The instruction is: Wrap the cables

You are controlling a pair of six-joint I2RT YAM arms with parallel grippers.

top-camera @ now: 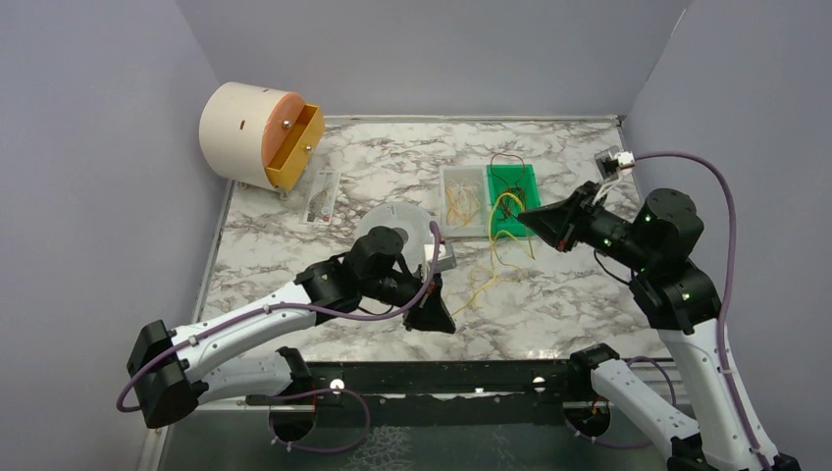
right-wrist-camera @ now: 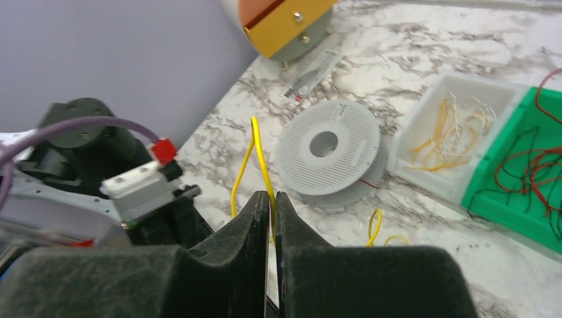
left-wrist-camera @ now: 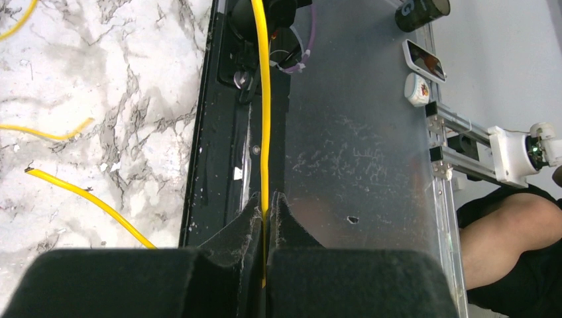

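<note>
Over the marble surface (top-camera: 589, 294), my left claw (left-wrist-camera: 266, 207) and right claw (right-wrist-camera: 272, 199) are each clamped on a yellow wire (left-wrist-camera: 265, 99), the right one by the green bin (top-camera: 535, 196).

Smooth marble-look table (top-camera: 589, 294), matt perforated grey plastic spool (right-wrist-camera: 348, 126), glossy yellow cables (left-wrist-camera: 265, 99), green plastic bin (top-camera: 531, 183).

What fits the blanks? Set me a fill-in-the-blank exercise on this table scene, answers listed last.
1. The cable pinched between the left fingers is ____ in colour.
2. The dark red cables lie in the ____ bin.
3. The drawer of the round white container stands ____.
Answers: yellow; green; open.
</note>
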